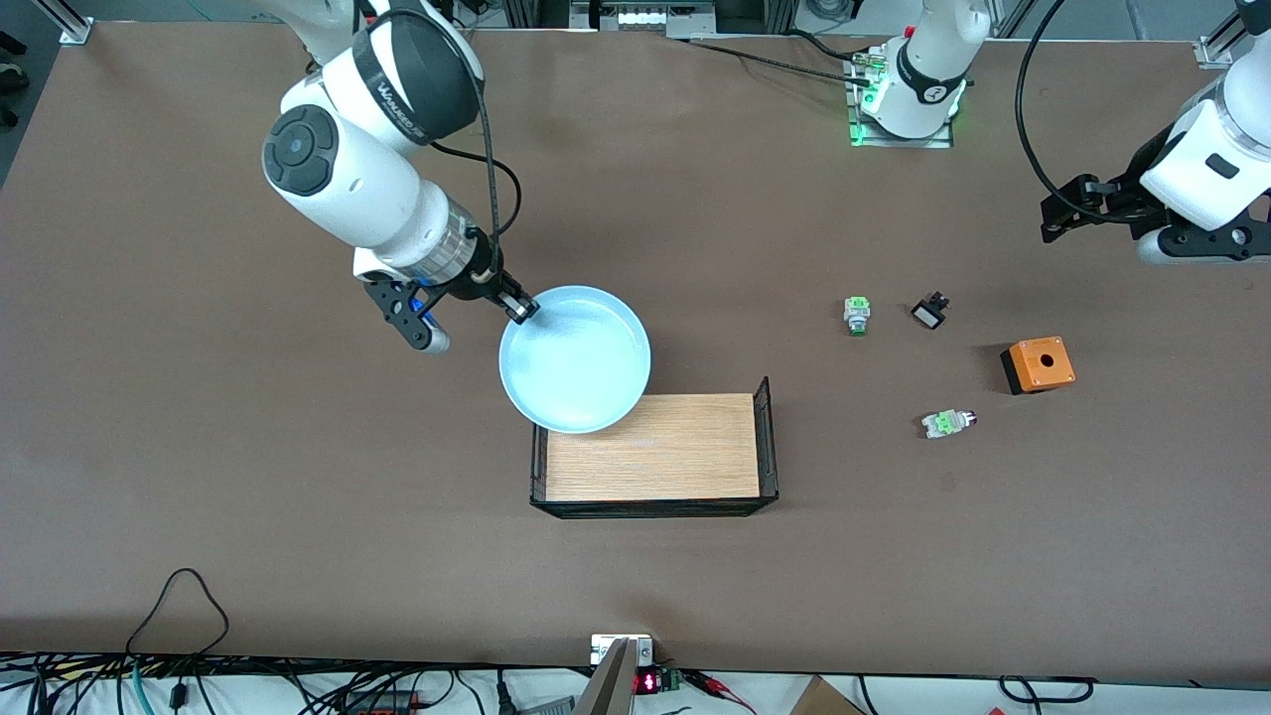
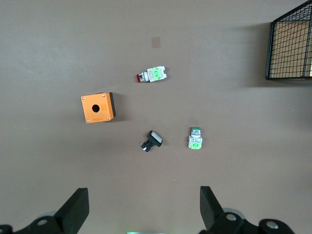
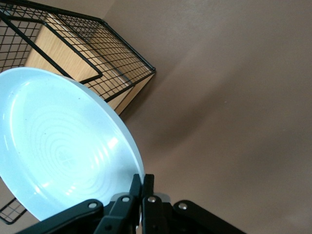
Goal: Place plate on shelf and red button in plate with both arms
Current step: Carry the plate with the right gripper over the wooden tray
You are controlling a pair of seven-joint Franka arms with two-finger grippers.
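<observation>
Front view: I see the right gripper (image 1: 520, 308) pinching the plate (image 1: 576, 359) by its rim, held over the edge of the wire tray (image 1: 655, 506). The left gripper (image 1: 1067, 214) waits above the table's left-arm end. Left wrist view: its fingers (image 2: 75, 209) stand wide apart, empty; the red button (image 2: 151, 75) lies on the table near the orange box (image 2: 98, 107). Right wrist view: my clamped jaws grip the plate's (image 3: 58, 146) edge.

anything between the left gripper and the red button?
Nothing visible blocks it. The left gripper hangs open over bare table toward the left arm's end. The red button lies on its side in the open, apart from the orange box, black switch and green-tipped button.
</observation>
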